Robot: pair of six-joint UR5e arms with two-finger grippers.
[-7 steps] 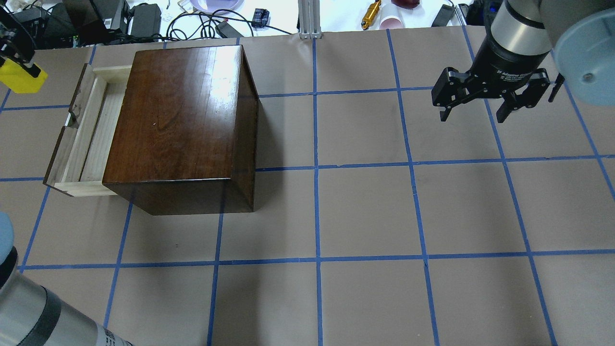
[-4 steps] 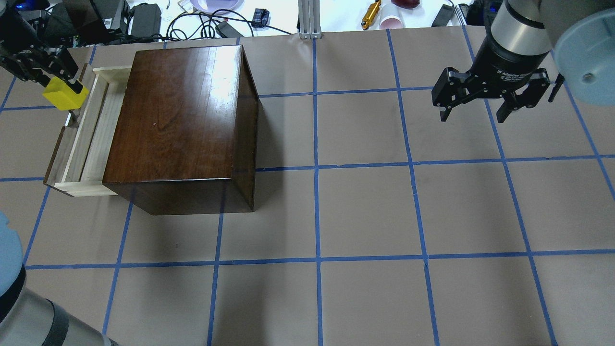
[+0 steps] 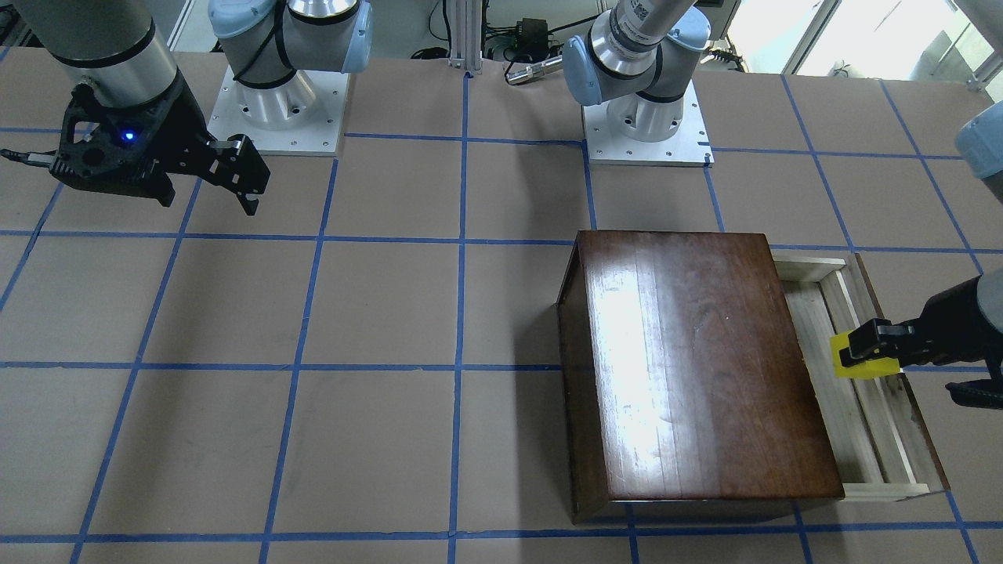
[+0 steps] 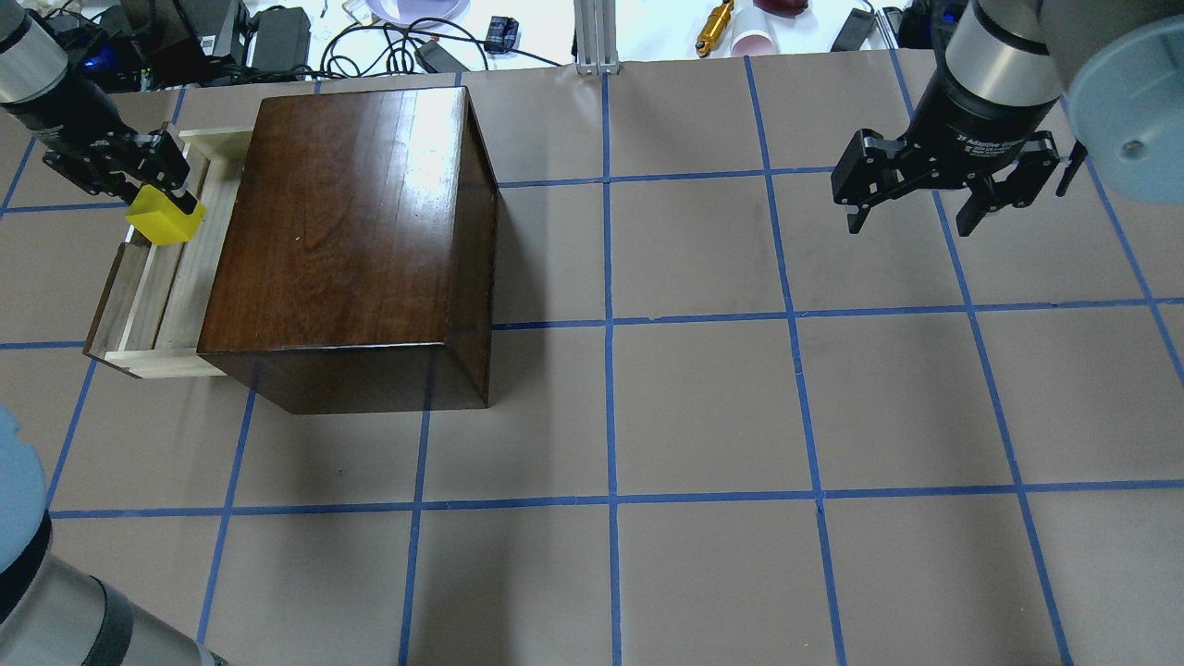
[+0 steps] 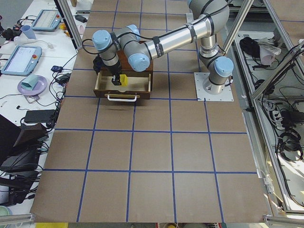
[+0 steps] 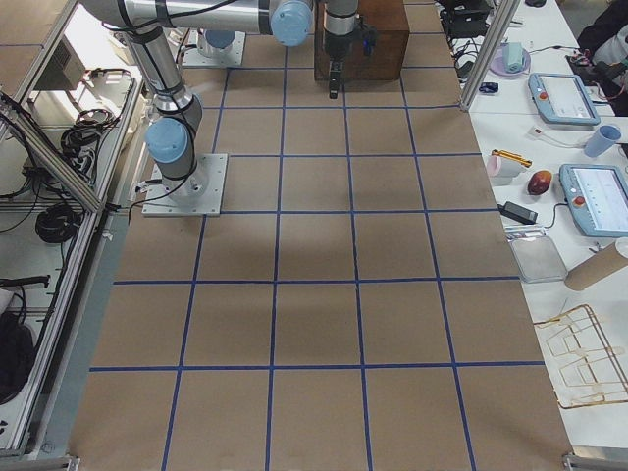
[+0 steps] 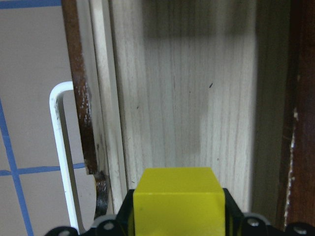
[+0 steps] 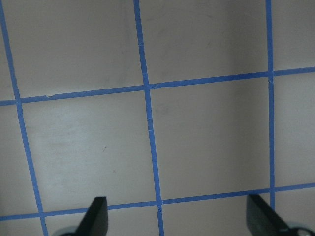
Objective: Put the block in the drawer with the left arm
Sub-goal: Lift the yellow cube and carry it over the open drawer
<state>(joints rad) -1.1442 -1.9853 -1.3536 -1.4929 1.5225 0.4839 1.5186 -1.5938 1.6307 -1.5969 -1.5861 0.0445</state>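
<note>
Clamped on the block (image 4: 165, 225), the left gripper (image 4: 159, 205) had shifted over the drawer (image 4: 176, 296) beside the box (image 4: 351, 240); the right gripper (image 4: 911, 222) hung with jaws spread.

White lettering curves around the round black collar (image 4: 988, 141) just above the black two-finger right gripper (image 4: 911, 220), seen from overhead. The word "Adaptive" can be read; the characters before and after it are too small to make out. A small white label (image 3: 646, 9) on the silver left arm (image 3: 666, 23) is too blurred to read.
</note>
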